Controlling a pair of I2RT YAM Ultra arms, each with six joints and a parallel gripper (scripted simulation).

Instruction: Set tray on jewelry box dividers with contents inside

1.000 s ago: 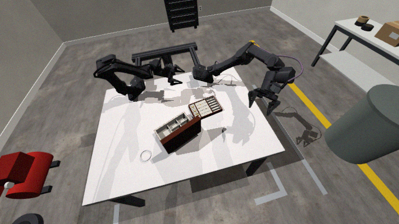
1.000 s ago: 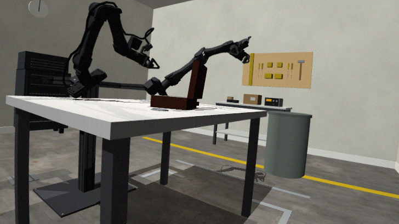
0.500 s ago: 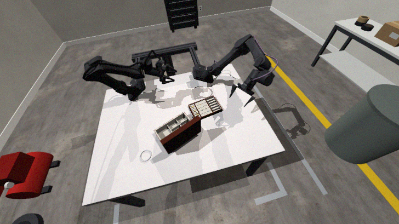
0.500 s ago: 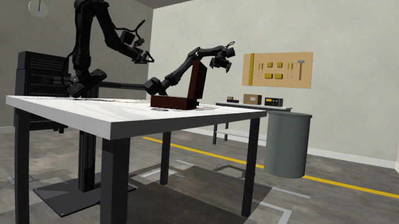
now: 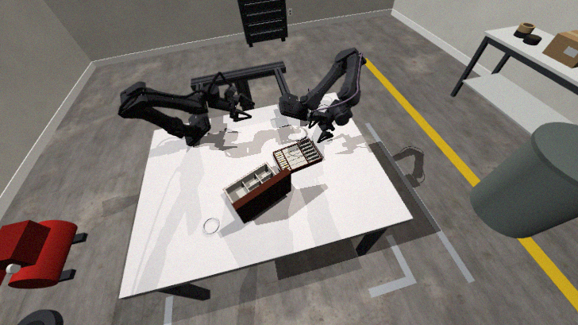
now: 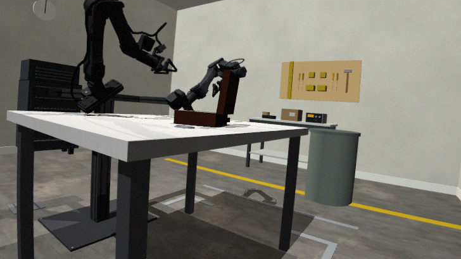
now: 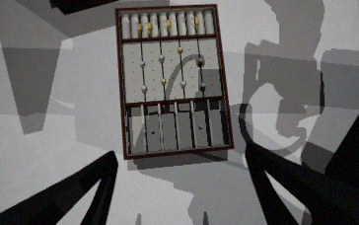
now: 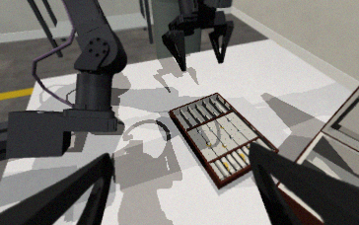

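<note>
Seen from the top, the tray lies outside the jewelry box, between its one and two o'clock; left gripper and right gripper stand wide, holding nothing

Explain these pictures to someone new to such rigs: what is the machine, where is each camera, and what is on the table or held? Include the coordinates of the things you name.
Two black robot arms share a white table [image 5: 170, 253] [image 6: 68, 128]. The top picture looks down from above; the exterior one looks from beside the table. Each wrist picture comes from a camera on one arm, with its own fingers in the foreground.

On the table are a jewelry box [image 5: 244, 176] [image 6: 197, 118], its lid [image 5: 268, 197] [image 6: 228, 92] raised, a sectioned tray [image 5: 306, 165] [image 7: 179, 152] [image 8: 194, 151] of small items outside it, and a thin ring [image 5: 203, 226].

The left gripper [image 5: 317, 131] [image 6: 215, 90] [image 7: 179, 152] [image 8: 203, 67] and right gripper [image 5: 251, 110] [image 6: 175, 70] [image 8: 179, 154] are open, holding nothing.
</note>
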